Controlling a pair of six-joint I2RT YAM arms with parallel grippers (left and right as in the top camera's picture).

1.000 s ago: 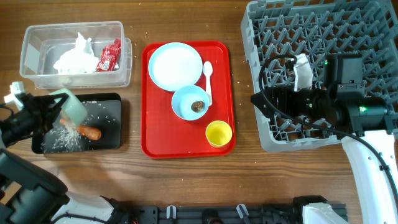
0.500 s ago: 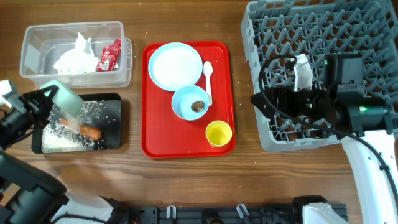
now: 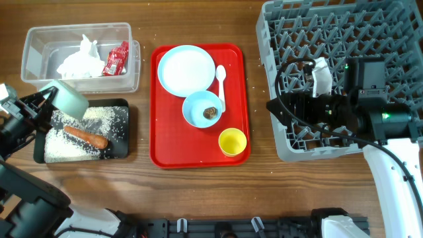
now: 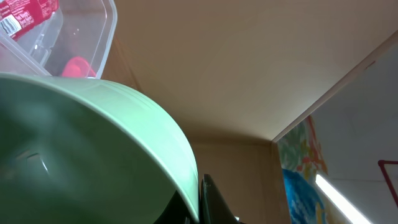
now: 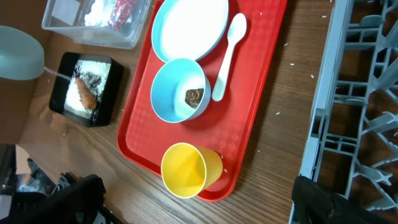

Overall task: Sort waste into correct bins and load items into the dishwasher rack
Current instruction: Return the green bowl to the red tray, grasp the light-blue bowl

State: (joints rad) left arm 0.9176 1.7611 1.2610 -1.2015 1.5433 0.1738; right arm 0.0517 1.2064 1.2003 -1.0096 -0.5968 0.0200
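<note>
My left gripper (image 3: 46, 102) is shut on the rim of the pale-green bowl (image 3: 69, 99), held tipped above the black tray (image 3: 123, 129); the bowl fills the left wrist view (image 4: 81, 155). The tray holds white rice (image 3: 63, 147) and the orange carrot (image 3: 88, 137). The clear tub (image 3: 33, 49) holds crumpled white tissue (image 3: 80, 61) and a red wrapper (image 3: 116, 58). On the red serving tray (image 3: 165, 155) lie the pale-blue plate (image 3: 186, 69), white spoon (image 3: 221, 82), light-blue bowl (image 3: 202, 109) with a brown lump (image 3: 211, 113), and yellow cup (image 3: 232, 141). My right gripper (image 3: 281, 109) is open and empty by the grey dishwasher rack (image 3: 396, 26).
A few rice grains lie scattered on the wooden table round the red tray. The right arm's body and cable lie over the rack's front left part. The rack's corner (image 5: 323, 106) shows in the right wrist view.
The left gripper has lifted and drawn the pale-green bowl back to the upper left of the black tray. The rice has poured out and spread over the tray. The right arm has not moved.
</note>
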